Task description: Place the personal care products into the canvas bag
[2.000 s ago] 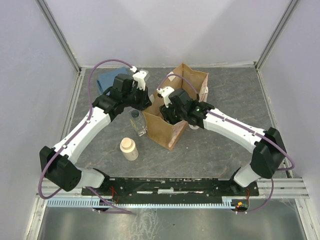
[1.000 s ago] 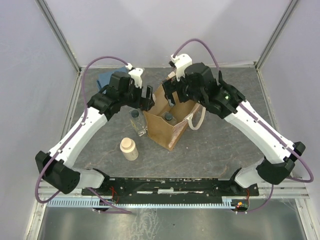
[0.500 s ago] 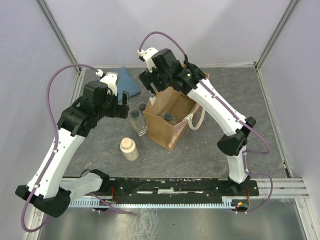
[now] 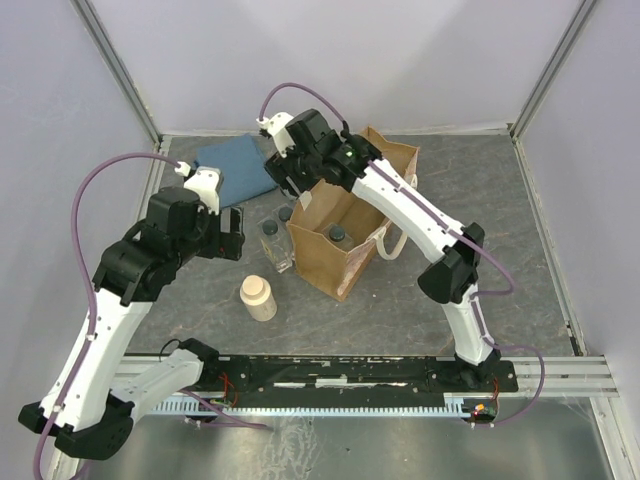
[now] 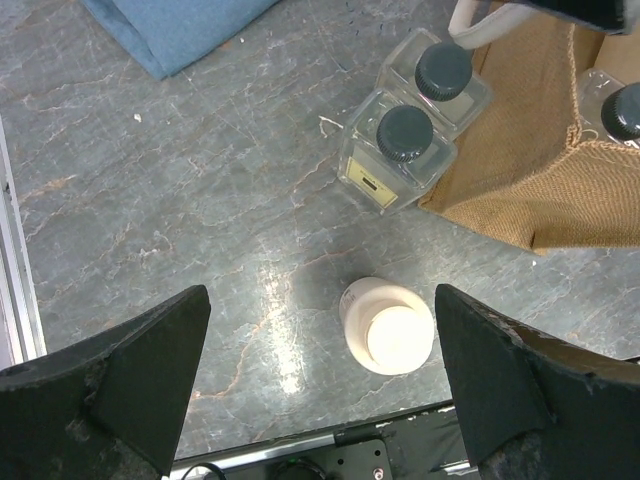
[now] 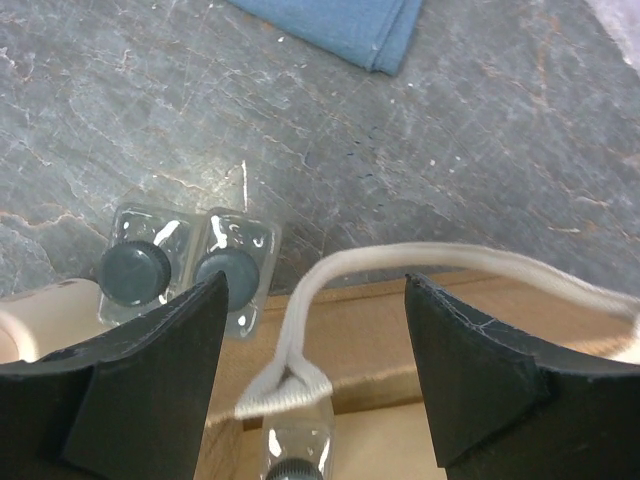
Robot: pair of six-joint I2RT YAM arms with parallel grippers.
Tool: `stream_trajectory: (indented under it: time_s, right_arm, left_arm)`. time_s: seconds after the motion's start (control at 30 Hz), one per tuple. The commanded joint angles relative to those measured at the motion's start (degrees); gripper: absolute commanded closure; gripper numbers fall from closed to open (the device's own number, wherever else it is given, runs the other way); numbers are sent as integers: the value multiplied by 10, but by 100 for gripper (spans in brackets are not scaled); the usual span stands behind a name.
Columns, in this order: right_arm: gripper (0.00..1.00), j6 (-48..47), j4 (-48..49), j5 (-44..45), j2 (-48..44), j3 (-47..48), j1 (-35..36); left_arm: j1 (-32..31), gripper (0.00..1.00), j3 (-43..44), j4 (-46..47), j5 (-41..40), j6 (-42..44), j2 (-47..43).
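The tan canvas bag (image 4: 350, 255) stands upright mid-table with one clear bottle (image 4: 338, 234) inside it. Two clear square bottles (image 5: 405, 140) (image 5: 443, 75) with dark caps stand side by side against the bag's left wall (image 5: 530, 170). The cream round bottle (image 5: 390, 327) stands alone nearer the front. My left gripper (image 5: 322, 300) hangs open high above the cream bottle, empty. My right gripper (image 6: 315, 290) is open over the bag's far left corner. An off-white handle loop (image 6: 400, 262) runs between its fingers, and neither finger touches it.
A folded blue cloth (image 4: 235, 160) lies at the back left. The bag's other handle (image 4: 395, 240) droops over its right side. The metal rail (image 5: 15, 260) edges the table on the left, and the arms' base bar (image 4: 330, 372) runs along the front.
The right arm has risen from the bag's middle to its far left corner. The left arm has pulled back left and toward the front, away from the bottles.
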Motion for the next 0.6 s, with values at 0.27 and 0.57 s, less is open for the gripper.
stream_trajectory:
  time_s: [0.27,0.57]
  right_arm:
    - [23,-3,28,-74,48,4,7]
    - [19,-3,9,-72,32,-57,19]
  left_arm:
    - [1,0,-16,6,-4,-14,-8]
    - [1,0,-37,24,2,-13,-3]
